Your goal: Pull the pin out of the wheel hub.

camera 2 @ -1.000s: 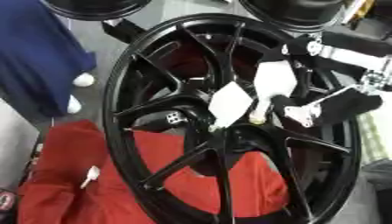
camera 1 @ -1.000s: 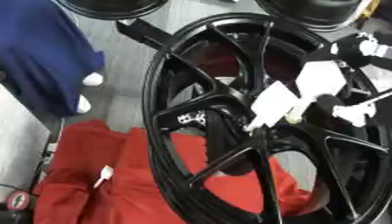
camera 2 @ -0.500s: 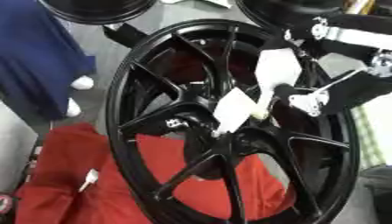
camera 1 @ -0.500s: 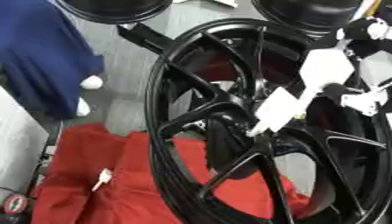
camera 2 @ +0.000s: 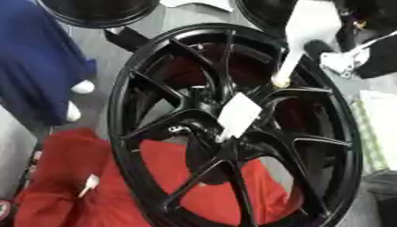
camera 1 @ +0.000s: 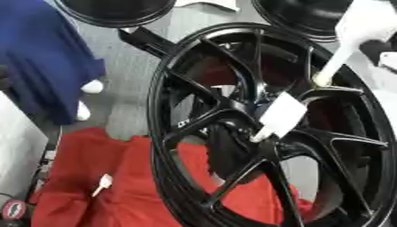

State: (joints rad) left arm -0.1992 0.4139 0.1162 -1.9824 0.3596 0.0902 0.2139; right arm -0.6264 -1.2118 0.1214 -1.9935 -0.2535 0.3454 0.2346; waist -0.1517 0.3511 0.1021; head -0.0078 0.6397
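Right hand (camera 2: 310, 31) lifted, black wheel hub (camera 1: 267, 133) lying flat

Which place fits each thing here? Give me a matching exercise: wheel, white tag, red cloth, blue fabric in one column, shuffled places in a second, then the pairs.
Things:
1. black wheel
2. white tag
3. red cloth
4. blue fabric

Places:
A. upper left of the view
B. beside the wheel's centre
C. lower left, running under the wheel
D. fills the middle of the view

Pairs: 1-D, 2-B, 3-C, 4-A
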